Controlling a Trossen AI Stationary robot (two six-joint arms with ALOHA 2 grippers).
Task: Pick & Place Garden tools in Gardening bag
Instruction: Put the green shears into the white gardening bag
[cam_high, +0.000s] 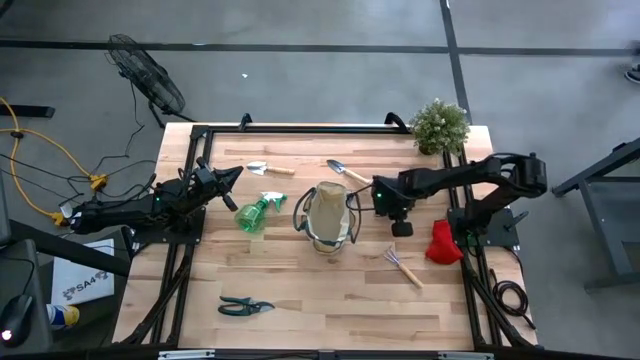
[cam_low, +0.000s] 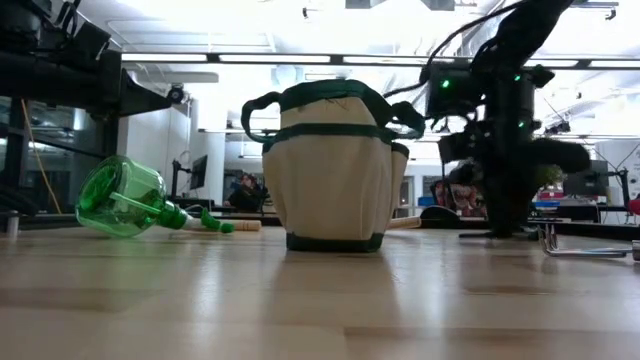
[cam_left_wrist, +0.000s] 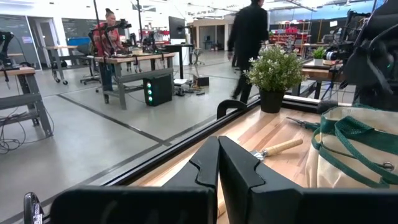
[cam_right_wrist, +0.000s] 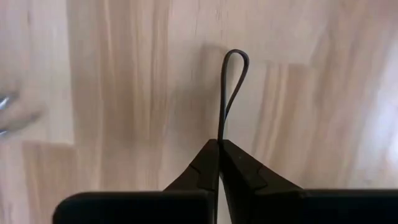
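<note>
two dark arms work over a pale wooden bench (cam_high: 330, 300) in a large workshop. the gardening bag (cam_high: 329, 218) stands upright at the centre. the right gripper (cam_right_wrist: 219, 144), just right of the bag, has its jaws clenched on a thin dark loop (cam_right_wrist: 232, 81). the left gripper (cam_left_wrist: 218, 149) waits clenched by the left edge. a hand rake (cam_high: 404, 265) lies diagonally in open space.

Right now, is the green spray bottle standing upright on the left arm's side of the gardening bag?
No: the green spray bottle lies on its side, not upright, as the low view shows; it is on the left arm's side of the gardening bag. The right gripper, on the bag's other side, is shut on a thin dark loop; the left gripper waits by the bottle.
</note>
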